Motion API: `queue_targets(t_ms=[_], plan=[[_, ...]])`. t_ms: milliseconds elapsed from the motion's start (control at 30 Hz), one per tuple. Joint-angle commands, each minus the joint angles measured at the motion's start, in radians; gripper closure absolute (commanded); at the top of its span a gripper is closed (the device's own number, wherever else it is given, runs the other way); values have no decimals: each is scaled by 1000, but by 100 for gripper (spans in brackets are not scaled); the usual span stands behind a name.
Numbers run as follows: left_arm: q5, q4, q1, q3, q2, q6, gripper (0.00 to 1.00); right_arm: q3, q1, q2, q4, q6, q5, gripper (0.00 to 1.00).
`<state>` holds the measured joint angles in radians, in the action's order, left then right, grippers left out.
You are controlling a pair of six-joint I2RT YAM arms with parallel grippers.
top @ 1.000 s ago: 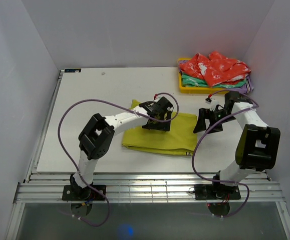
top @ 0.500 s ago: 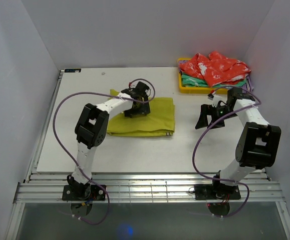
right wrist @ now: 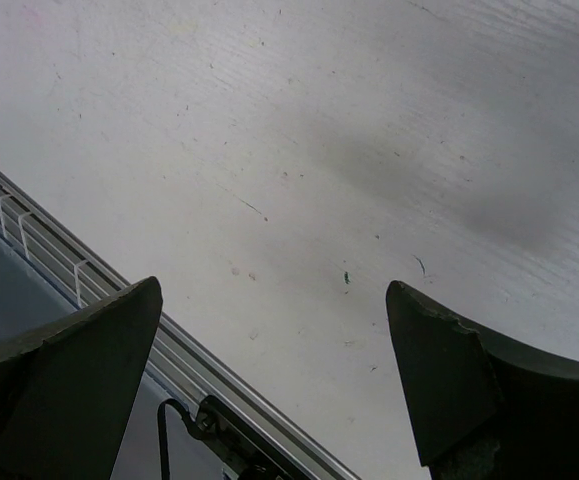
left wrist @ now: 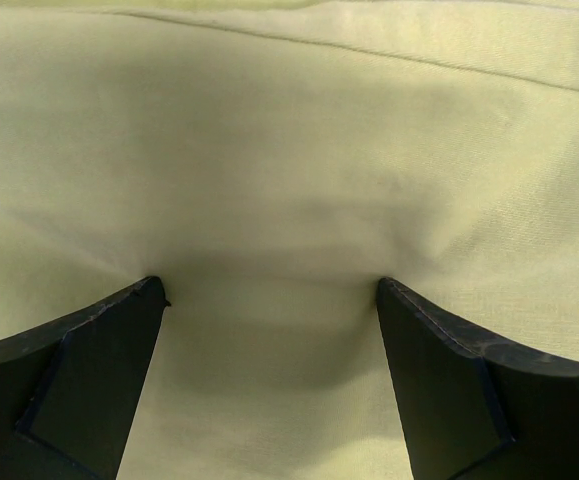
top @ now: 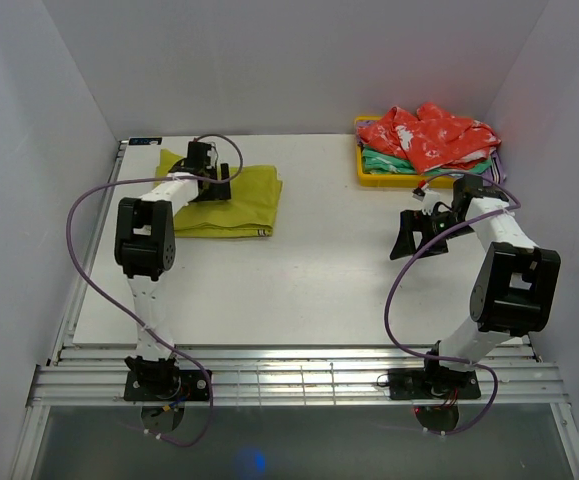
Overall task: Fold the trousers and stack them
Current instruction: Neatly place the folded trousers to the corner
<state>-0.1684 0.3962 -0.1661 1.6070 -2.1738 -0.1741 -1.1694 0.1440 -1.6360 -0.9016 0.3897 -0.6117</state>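
The folded pair of mustard yellow-green cloth trousers (top: 239,200) is travelling. A second ago it lay in the middle of the white worktop (top: 309,290); now it is at the far left, near the back corner. The left claw (top: 209,184) is still sliding it from on top. From the left wrist view, that claw's black fingers (left wrist: 89,370) are spread wide and press down into the cloth, denting it between them and not pinching a fold. The right claw (top: 416,236) has hardly moved: it hangs over bare worktop on the right, also spread wide with nothing between its fingers.

I'd judge the folding finished and the bundle still sliding towards the back left corner, so the left claw mainly needs to finish the slide, then lift off without dragging the top layer.

Counting:
- **Trousers:** one pair.
- **Arms:** two, each with one claw.
- **Tray:** one yellow plastic tray (top: 367,180) at the far right.
- **In the tray:** a crumpled red patterned garment (top: 429,135) on a green garment (top: 379,160).
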Motion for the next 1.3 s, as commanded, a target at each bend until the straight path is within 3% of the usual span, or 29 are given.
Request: queue_targets(t_ms=[0,367,667,1000,1267], plan=[[30,110,123,0,-159,226,2,-13,6,38,-28,37,-20,2],[-11,231,223,439,-449,297,4,-19,6,22,-26,38,-16,2],[-26,274,277,767,-629,252,4,-15,6,19,-25,44,-3,3],[-114,262,319,765,-636,229,4,-16,6,22,-26,38,-8,4],[-43,224,350,740,-630,294,2,-16,6,24,-33,38,-14,5]])
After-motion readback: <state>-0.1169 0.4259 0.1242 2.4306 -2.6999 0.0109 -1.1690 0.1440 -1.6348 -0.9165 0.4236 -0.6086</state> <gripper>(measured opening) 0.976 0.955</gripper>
